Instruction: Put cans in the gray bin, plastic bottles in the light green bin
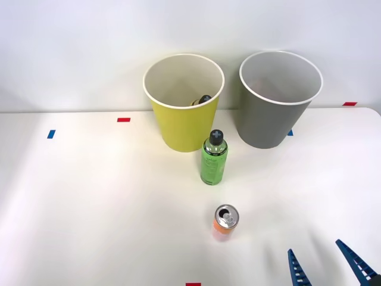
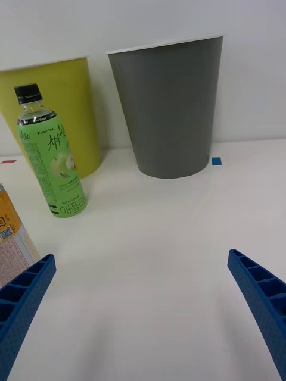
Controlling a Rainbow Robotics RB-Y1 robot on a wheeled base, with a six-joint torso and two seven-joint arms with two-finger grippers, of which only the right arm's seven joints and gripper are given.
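Note:
A slim can [image 1: 225, 221] with an orange top and silver lid stands upright on the white table; its edge shows in the wrist view [image 2: 13, 235]. Behind it stands the green plastic bottle [image 1: 214, 157] [image 2: 50, 156] with a black cap. At the back are the light green bin [image 1: 183, 101] [image 2: 71, 113], with a dark object partly visible inside, and the gray bin [image 1: 277, 98] [image 2: 170, 107]. My right gripper [image 1: 324, 262] [image 2: 140, 297] is open near the table's front right, empty, to the right of the can and apart from it.
Small red [image 1: 123, 120] and blue [image 1: 50, 134] tape marks dot the white table [image 1: 89, 202], with another blue mark [image 2: 216, 161] beside the gray bin. A plain white wall rises behind the bins.

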